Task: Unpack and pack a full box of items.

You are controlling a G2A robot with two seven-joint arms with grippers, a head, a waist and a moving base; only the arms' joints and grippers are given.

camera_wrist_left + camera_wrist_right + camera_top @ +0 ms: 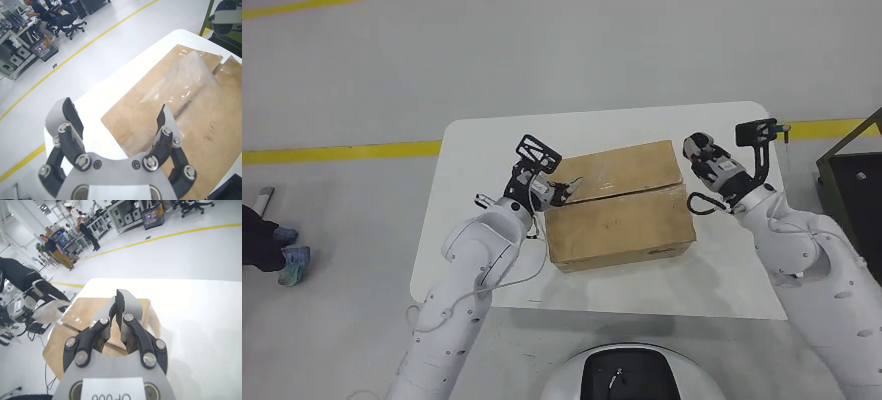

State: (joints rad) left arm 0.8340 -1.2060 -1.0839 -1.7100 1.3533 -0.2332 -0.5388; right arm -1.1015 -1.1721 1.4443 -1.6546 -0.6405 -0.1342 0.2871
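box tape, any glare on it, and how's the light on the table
Left wrist view: the clear tape on the box glints white in patches. Right wrist view: the table glares nearly white. Top view: even light, small white glints on the box tape.

Glossy white, rounded shells on left arm [467, 290] and right arm [812, 250]. Thin pale cable [532, 268] looped beside the left one. Left gripper [117, 111] built of silver plates, black link bars, round silver screws [82, 161] and ribbed black pads [72, 113]. Right gripper [119, 302] of the same silver-and-black make, with a white label [113, 387] printed in black. Black bracket [539, 152] at each wrist.
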